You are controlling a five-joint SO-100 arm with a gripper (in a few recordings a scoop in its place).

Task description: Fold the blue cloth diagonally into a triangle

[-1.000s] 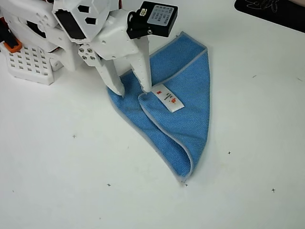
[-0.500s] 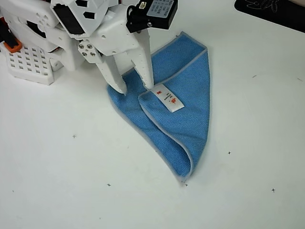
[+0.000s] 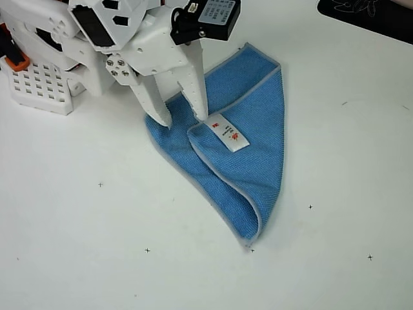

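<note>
The blue cloth (image 3: 242,145) lies on the white table, folded over itself into a rough triangle with its point toward the lower right. A pale grey border runs along its edges and a small white tag (image 3: 229,134) with red print shows on top. My white gripper (image 3: 183,119) hovers over the cloth's upper left corner, open, with one fingertip by the left edge and the other near the folded-over corner beside the tag. Nothing is held between the fingers.
The arm's white body and a perforated white base (image 3: 40,85) with an orange part fill the upper left. A black object (image 3: 368,16) sits at the top right edge. Small black cross marks dot the table.
The gripper has pulled back slightly up and away from the cloth since a second ago. The cloth has stayed as it was.
</note>
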